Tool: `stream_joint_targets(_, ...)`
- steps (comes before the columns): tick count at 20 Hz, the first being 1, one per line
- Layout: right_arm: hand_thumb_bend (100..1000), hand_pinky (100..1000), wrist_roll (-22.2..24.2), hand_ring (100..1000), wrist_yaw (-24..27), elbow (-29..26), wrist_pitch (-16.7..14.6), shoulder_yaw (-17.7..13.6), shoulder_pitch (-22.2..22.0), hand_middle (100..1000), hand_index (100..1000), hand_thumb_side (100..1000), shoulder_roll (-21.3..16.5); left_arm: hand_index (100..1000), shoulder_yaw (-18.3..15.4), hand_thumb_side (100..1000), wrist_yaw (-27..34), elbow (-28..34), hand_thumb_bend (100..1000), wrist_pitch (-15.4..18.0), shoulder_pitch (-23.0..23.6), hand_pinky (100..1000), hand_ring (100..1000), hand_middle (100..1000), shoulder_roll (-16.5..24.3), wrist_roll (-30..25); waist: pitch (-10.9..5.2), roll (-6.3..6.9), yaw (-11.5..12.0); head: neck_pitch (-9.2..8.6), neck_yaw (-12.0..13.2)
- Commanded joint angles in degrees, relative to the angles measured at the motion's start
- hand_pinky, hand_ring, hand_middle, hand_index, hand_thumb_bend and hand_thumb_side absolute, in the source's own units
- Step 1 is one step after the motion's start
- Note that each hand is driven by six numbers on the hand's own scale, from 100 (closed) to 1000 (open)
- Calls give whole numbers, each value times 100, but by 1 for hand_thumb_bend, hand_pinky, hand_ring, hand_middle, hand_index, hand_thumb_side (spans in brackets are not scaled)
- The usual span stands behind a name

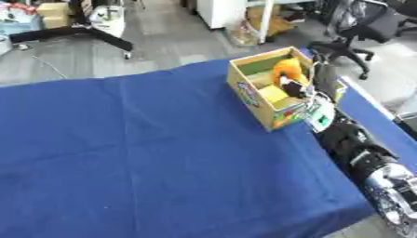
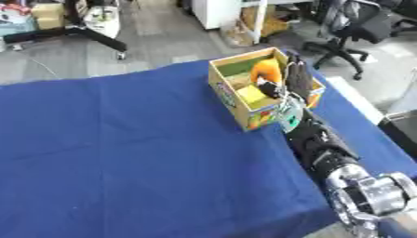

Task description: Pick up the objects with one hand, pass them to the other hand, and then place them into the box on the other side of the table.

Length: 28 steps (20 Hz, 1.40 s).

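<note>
A yellow cardboard box [image 1: 259, 100] with colourful printed sides stands on the blue table [image 1: 146, 153] at its right side. An orange object [image 1: 286, 69] is at my right hand, over the box's floor, above a yellow-green patch. My right hand [image 2: 296, 80] reaches over the box's right rim from the arm at the lower right. Its fingers [image 1: 326, 76] point roughly level beside the orange object, and the dark thumb [image 1: 293, 88] sits over the box's inside. Whether the hand touches the orange object I cannot tell. My left hand shows in neither view.
My right forearm [image 1: 350, 144] lies along the table's right edge. Beyond the table are black office chairs [image 1: 358, 23], a black stand base [image 1: 73, 32] and a white cabinet [image 1: 224, 11] on the grey floor.
</note>
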<state>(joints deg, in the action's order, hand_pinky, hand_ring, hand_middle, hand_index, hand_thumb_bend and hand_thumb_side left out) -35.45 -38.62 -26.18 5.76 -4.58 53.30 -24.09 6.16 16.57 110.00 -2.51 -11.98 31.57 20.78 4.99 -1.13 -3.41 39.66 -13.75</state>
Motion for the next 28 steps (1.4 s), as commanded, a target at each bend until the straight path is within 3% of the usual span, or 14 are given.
stream_joint_targets(1,504,850,-114,912,65,-407,-16,-92,-16,900,1000,469,-341,578,-93,647,-38,16,966,79,1,445,498,479,12,12,-35,26,0,-48,29)
stream_joint_targets(5,268,857,-292,916,606,-1455,-400,-70,-422,883,995,388,-560,583,-133,657,-54,-65,962,152,64,449,506,489,-65,24,-32,19,-14,-51,122)
stream_joint_targets(9,100,821,-350,844,1553,-3227,-967,12,-1090,829,970,377,-702,602,-343,688,-236,-154,952,299,63,458,520,507,-195,283,-32,8,-24,-70,272)
stream_joint_targets(12,100,821,-244,844,1963,-4190,-1013,39,-1460,829,970,377,-754,602,-426,688,-406,-213,952,359,65,458,520,507,-260,453,-33,4,-29,-80,326)
stream_joint_targets(16,100,821,-172,844,2050,-4456,-897,38,-1532,829,970,377,-768,602,-422,688,-451,-229,952,374,64,458,520,507,-273,494,-33,3,-30,-82,333)
stream_joint_targets(17,100,822,-184,841,2062,-4501,-903,67,-1564,806,943,402,-739,646,-451,763,-471,-206,914,393,60,489,555,547,-302,514,-33,-7,-23,-108,444)
stream_joint_targets(20,100,821,-314,841,2142,-4871,-1113,255,-1924,807,947,428,-397,650,-808,778,-692,-148,865,613,161,499,561,552,-660,735,-41,-17,-49,-136,707)
stream_joint_targets(23,100,821,-144,838,2240,-5311,-1382,349,-2363,812,952,446,-94,647,-1226,788,-914,-265,851,883,292,501,559,550,-939,1005,-28,-8,-95,-191,868)
stream_joint_targets(28,100,823,266,842,2593,-6034,-1826,309,-3086,813,960,460,449,650,-1294,777,-1067,-572,826,1255,334,506,563,555,-1265,1437,-36,-1,-92,-181,1014)
